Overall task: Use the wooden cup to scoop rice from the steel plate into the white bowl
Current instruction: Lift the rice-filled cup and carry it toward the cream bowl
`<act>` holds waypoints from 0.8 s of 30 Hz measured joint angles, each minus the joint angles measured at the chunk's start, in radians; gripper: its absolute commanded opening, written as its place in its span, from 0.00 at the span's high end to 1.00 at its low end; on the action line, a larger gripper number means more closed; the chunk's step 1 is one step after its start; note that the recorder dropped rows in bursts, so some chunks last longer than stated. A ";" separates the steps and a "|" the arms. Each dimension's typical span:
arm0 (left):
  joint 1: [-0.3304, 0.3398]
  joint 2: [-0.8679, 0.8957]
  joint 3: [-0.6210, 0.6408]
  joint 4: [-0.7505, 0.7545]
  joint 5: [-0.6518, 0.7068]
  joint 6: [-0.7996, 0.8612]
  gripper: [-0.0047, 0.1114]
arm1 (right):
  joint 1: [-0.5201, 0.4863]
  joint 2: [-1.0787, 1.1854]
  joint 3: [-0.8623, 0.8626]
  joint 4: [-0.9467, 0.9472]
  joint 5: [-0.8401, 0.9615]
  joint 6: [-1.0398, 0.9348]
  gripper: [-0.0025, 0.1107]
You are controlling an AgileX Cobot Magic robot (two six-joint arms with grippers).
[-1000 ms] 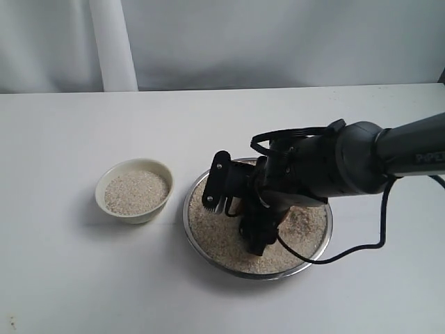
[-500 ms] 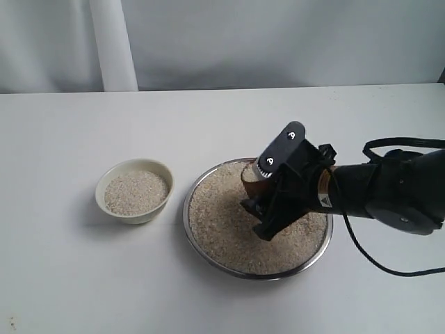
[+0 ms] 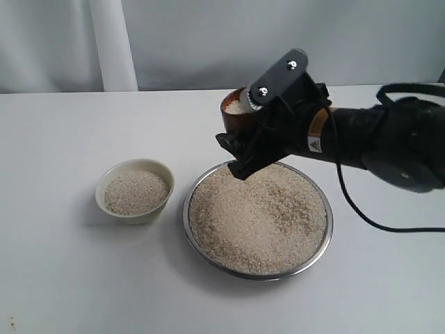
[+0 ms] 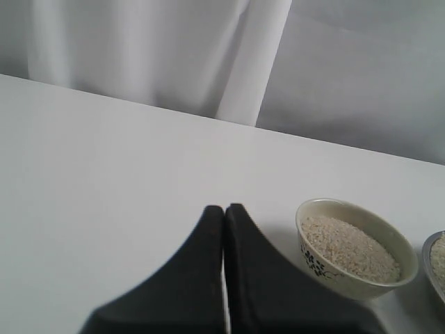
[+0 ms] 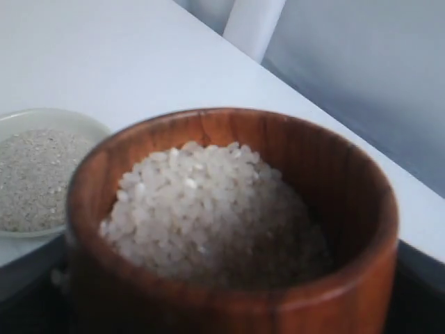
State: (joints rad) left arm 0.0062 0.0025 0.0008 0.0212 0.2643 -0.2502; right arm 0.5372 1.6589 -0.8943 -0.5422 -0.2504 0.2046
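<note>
My right gripper (image 3: 245, 129) is shut on the wooden cup (image 3: 233, 110), held upright above the far left rim of the steel plate (image 3: 192, 233). The cup (image 5: 229, 229) holds white rice (image 5: 208, 209) nearly up to its rim. More rice (image 3: 257, 216) heaps across the plate. The white bowl (image 3: 135, 190) stands left of the plate, partly filled with grains. The bowl (image 4: 356, 247) also shows in the left wrist view, beside my left gripper (image 4: 224, 209), which is shut and empty above the bare table.
A white table (image 3: 69, 125) carries everything. A grey-white curtain (image 3: 208, 42) hangs behind its far edge. A black cable (image 3: 375, 223) loops from the right arm over the table right of the plate.
The right gripper has lifted the cup out of the plate's rice and raised it up and back, now upright and filled. The bowl and plate have not moved.
</note>
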 measured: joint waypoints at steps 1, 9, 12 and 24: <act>0.000 0.000 0.000 0.000 0.000 0.000 0.96 | 0.017 0.000 -0.035 0.000 0.054 0.000 0.98; 0.000 0.000 0.000 0.000 0.000 0.000 0.96 | 0.144 0.089 -0.337 0.000 0.355 -0.027 0.98; 0.000 0.000 0.000 0.000 0.000 0.000 0.96 | 0.189 0.156 -0.444 0.000 0.428 -0.046 0.98; 0.000 0.000 0.000 0.000 0.000 0.000 0.96 | 0.320 0.491 -0.879 -0.010 0.770 -0.220 0.98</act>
State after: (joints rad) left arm 0.0062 0.0025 0.0008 0.0212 0.2643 -0.2502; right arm 0.8574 2.1499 -1.7729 -0.5524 0.5193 -0.0156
